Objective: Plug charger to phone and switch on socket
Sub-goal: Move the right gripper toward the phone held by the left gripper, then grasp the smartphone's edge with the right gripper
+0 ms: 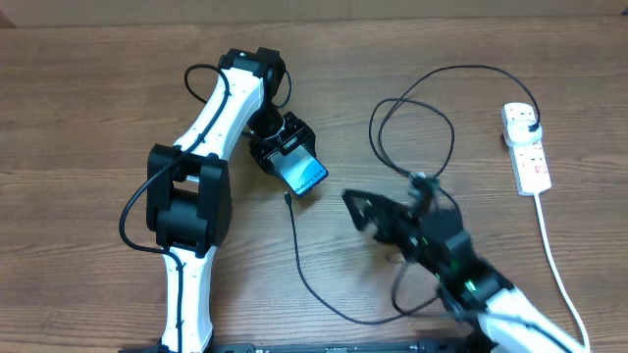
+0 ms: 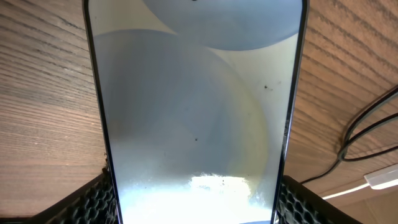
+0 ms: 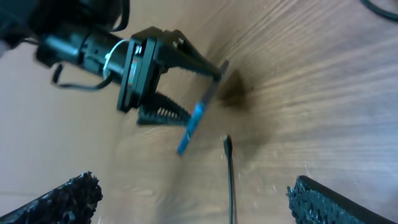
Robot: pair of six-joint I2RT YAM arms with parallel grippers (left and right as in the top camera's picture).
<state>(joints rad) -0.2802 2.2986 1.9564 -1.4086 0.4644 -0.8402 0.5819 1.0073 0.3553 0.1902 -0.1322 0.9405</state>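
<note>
My left gripper (image 1: 287,152) is shut on the phone (image 1: 305,175), holding it tilted above the table with its lit blue screen up. In the left wrist view the phone (image 2: 193,106) fills the frame between the fingers (image 2: 199,208). The charger cable (image 1: 297,250) lies in loops on the table. Its small connector (image 1: 286,197) rests just below the phone, apart from it. Its black plug (image 1: 531,122) sits in the white socket strip (image 1: 527,149) at the far right. My right gripper (image 1: 365,211) is open and empty, right of the connector. In the right wrist view the connector (image 3: 227,144) lies between the fingers (image 3: 205,205), near the phone's edge (image 3: 191,124).
The strip's white cord (image 1: 555,257) runs down toward the front right edge. A large cable loop (image 1: 412,103) lies behind my right arm. The left arm (image 1: 196,176) stretches across the left half of the wooden table (image 1: 88,118).
</note>
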